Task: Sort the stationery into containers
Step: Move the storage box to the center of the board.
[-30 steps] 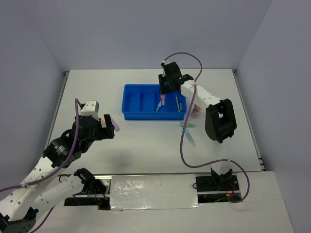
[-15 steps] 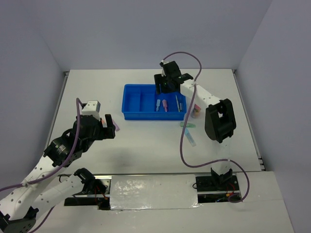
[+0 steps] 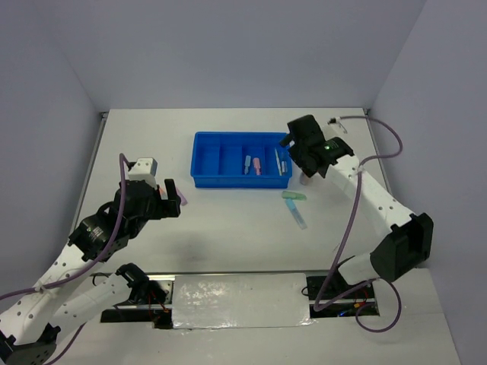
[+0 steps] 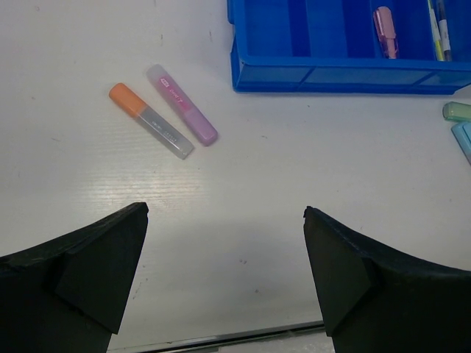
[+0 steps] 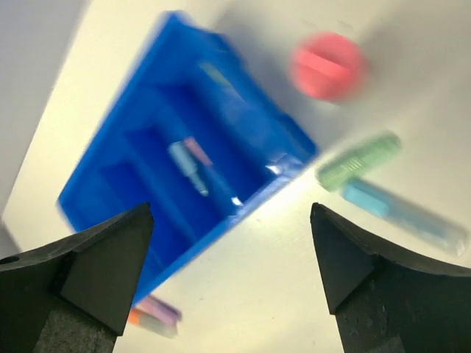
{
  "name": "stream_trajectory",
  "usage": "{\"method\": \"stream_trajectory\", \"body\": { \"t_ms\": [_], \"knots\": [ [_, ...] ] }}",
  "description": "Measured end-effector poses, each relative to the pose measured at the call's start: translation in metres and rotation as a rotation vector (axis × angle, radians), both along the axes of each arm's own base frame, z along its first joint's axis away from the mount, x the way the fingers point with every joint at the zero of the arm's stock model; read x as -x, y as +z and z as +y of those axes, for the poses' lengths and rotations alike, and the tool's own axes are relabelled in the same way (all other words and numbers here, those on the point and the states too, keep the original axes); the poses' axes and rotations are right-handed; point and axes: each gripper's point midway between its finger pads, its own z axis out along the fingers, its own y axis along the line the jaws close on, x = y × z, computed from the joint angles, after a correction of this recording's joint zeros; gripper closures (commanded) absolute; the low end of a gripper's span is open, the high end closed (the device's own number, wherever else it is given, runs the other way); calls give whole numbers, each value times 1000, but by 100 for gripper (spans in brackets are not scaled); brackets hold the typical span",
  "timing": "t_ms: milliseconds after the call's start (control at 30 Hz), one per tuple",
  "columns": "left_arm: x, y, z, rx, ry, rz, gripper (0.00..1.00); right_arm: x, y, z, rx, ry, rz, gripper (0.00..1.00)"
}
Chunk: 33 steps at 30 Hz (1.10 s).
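Right pincer (image 5: 229,213): you have it spread wide and empty. A second ago it hung over the middle of the tray with a pink marker between its fingers, and it has since swung out past the tray's right end.
Pink marker (image 3: 258,165): it now lies flat in a middle compartment, just beside a grey-blue pen (image 3: 246,163), so you can count that drop as done.
Tray (image 3: 205,181): shallow, glossy blue moulded plastic with thin straight dividers. Two thin pens (image 3: 280,163) lie in the rightmost slot.
Glue stick (image 5: 327,65): it stands upright just off the tray's right end, round pink cap up. I judge it your likely next pick, though your wrist view is blurred.
Green marker (image 3: 294,195) and blue marker (image 3: 297,215): stubby smooth cylinders, lying near each other in front of the tray's right corner.
Left pincer (image 4: 224,212): jaws wide apart, holding nothing, hovering over bare surface.
Orange marker (image 4: 151,120) and purple marker (image 4: 182,115): they lie side by side left of the tray, close enough that I cannot tell whether they touch. Both have translucent barrels and rounded ends and will probably roll if you nudge them.
Worktop (image 3: 228,228): flat, matt white.
Progress: about four items in, five still out.
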Motion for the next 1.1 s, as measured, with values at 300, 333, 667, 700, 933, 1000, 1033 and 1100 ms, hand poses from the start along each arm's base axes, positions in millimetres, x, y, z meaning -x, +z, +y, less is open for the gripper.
{"method": "stream_trajectory", "body": {
  "t_ms": [300,333,667,700,933,1000,1033,1100],
  "knots": [
    [3,6,2,17,0,-22,1,78,-100,-43,-144,-538,270,26],
    [3,6,2,18,0,-25,1,80,-102,-44,-157,-567,271,26],
    [6,8,1,27,-13,-35,1,57,-134,-50,-131,-723,340,38],
    [6,9,0,27,-14,-36,1,56,-139,-51,-123,-732,355,38],
    [7,10,0,32,-16,-42,1,50,-161,-50,-90,-748,406,40],
    [7,10,0,32,-17,-42,1,47,-163,-50,-90,-748,405,40],
    [7,10,0,31,-17,-42,1,45,-165,-50,-87,-746,405,41],
    [7,10,0,33,-18,-43,1,42,-170,-49,-80,-738,405,41]
  ]
}}
